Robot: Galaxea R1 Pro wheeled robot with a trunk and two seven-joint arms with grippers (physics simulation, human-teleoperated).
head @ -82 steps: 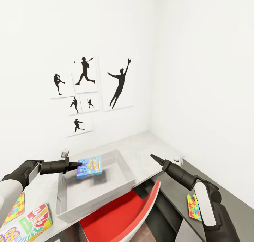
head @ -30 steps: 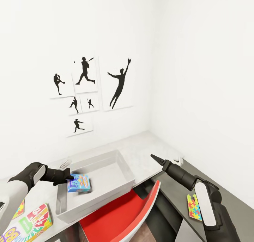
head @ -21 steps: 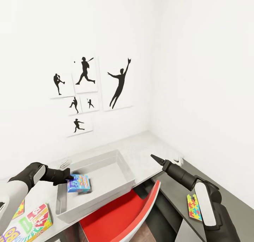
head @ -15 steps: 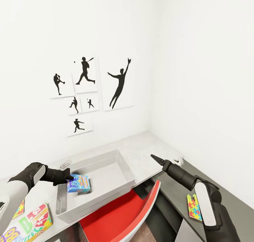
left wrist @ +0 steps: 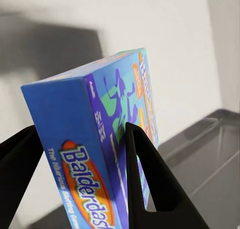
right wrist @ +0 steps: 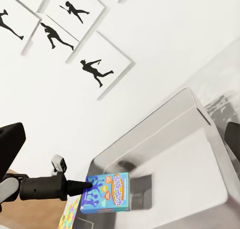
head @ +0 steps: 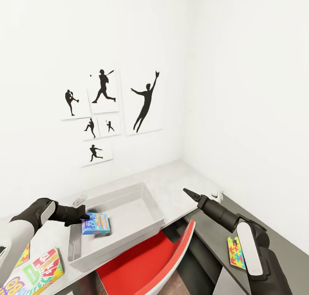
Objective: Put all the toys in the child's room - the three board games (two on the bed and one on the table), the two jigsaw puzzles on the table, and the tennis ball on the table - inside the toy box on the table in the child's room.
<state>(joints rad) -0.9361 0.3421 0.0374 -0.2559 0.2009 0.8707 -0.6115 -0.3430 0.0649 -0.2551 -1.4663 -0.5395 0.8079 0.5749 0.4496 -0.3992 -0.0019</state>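
My left gripper (head: 87, 217) is shut on a blue Balderdash board game (head: 96, 224) and holds it upright, low inside the left end of the grey toy box (head: 124, 245) on the white table. In the left wrist view the game (left wrist: 100, 139) sits between the two black fingers (left wrist: 150, 184), above the box floor (left wrist: 210, 149). The right wrist view shows the game (right wrist: 107, 193) over the toy box (right wrist: 170, 149). My right gripper (head: 187, 192) hovers open and holding nothing beyond the box's right end. A green-and-red board game (head: 36, 270) and a jigsaw puzzle (head: 19, 254) lie on the table at the lower left.
A red chair (head: 150, 260) stands tucked under the table, just in front of the toy box. Another jigsaw puzzle (head: 235, 252) lies on a dark grey surface beside my right arm. Silhouette posters (head: 103, 110) hang on the wall behind the table, which runs into the room's corner.
Since 2.7 s ago my left gripper has lowered the blue board game from above the toy box down into its left end. Over the last second nothing has moved.
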